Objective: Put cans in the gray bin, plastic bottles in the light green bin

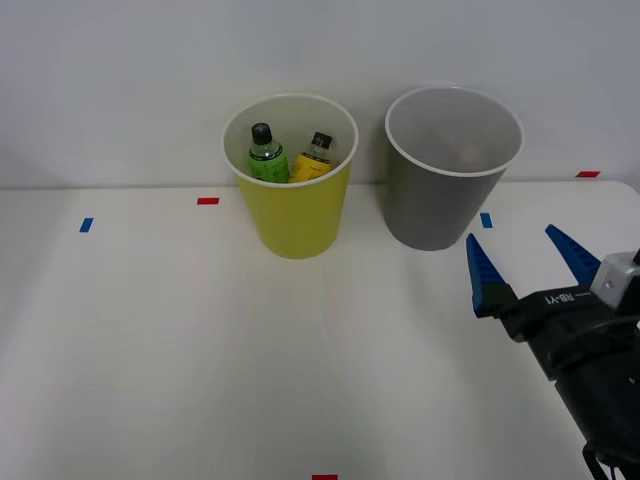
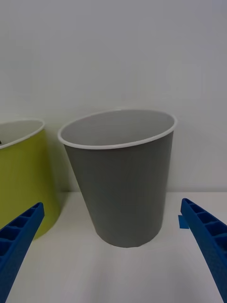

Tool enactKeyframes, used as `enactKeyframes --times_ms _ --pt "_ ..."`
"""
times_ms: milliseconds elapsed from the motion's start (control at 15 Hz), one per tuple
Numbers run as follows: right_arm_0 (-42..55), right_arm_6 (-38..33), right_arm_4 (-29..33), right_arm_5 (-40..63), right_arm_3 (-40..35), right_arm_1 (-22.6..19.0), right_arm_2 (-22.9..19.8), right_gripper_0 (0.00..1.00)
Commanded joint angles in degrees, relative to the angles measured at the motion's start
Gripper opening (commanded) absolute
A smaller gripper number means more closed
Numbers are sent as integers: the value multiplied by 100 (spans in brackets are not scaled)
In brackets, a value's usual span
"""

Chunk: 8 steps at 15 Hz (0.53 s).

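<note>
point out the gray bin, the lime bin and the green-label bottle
gray bin (image 1: pixel 440 205), front view, outer wall
lime bin (image 1: pixel 300 215), front view, outer wall
green-label bottle (image 1: pixel 266 160), front view, its green label

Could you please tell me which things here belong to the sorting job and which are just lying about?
Job: light green bin, two plastic bottles inside it, gray bin, open right gripper.
Lying about: red tape mark, blue tape marks on the table.

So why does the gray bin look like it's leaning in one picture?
Right wrist view: the gray bin looks tilted, likely because of the camera's close, skewed angle. Front view: the same bin stands straight under soft, even light, with faint shadows.
</note>
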Motion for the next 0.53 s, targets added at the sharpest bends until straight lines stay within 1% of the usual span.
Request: enactKeyframes --times_ms 67,267,533 --pt "640 156 146 -169 2 -20 -118 100" --pt "1211 270 252 -292 2 -2 -135 100" --pt "1703 411 348 -292 20 112 -161 100"
